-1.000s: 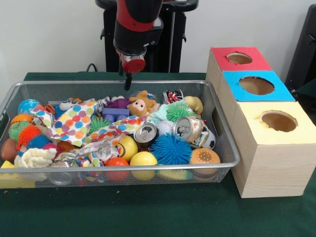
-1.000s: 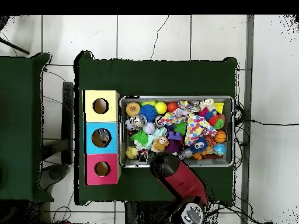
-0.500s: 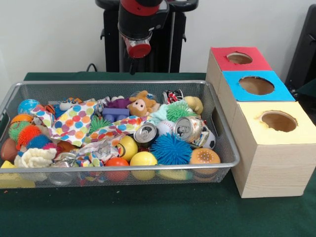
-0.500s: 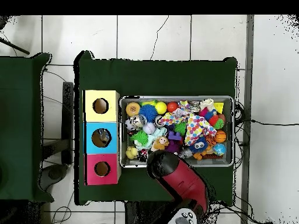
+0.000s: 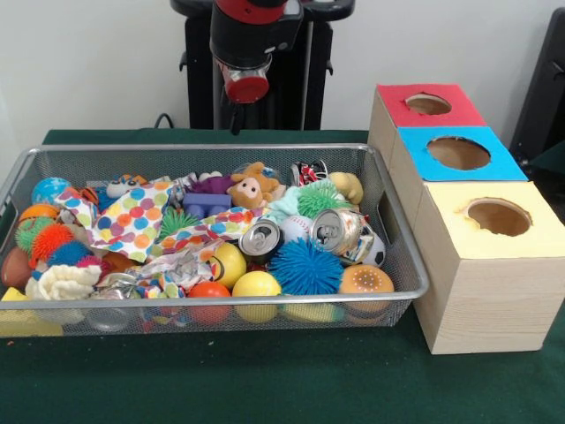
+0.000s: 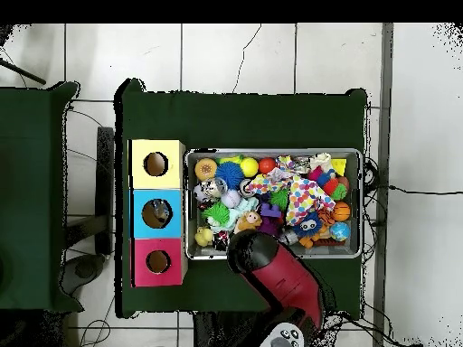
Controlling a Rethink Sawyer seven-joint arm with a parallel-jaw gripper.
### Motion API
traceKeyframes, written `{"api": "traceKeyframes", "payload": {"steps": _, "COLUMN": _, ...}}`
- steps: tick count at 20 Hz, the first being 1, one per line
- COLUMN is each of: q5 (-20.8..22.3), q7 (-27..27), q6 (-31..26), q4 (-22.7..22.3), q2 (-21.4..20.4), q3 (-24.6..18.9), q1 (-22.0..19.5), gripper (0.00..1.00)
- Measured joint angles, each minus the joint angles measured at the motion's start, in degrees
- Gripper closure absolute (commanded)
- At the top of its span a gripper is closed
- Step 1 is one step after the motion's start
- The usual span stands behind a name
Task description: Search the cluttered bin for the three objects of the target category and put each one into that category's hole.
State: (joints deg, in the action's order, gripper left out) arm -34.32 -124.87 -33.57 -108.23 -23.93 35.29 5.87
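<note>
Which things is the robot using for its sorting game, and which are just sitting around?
For the job: silver wire-mesh bin; its pile of toys, balls and cans (target kind unclear); red-topped wooden box, blue-topped box, yellow-topped box, each holed; robot's gripper.
Just sitting: second green-covered table; black cable behind the bin.

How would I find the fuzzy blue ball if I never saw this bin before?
Look in the wire mesh bin, at the end nearest the three boxes. The spiky blue ball sits by the front rim, between a smooth yellow ball and an orange speckled ball. It alone there is bright blue with soft spikes.
</note>
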Motion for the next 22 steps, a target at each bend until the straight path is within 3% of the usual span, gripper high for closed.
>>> {"api": "traceKeyframes", "payload": {"steps": 22, "q5": -0.74, "q7": -0.33, "q6": 0.00, "q4": 4.62, "q2": 4.14, "q3": 0.26, "q1": 0.00, "gripper": 0.00}}
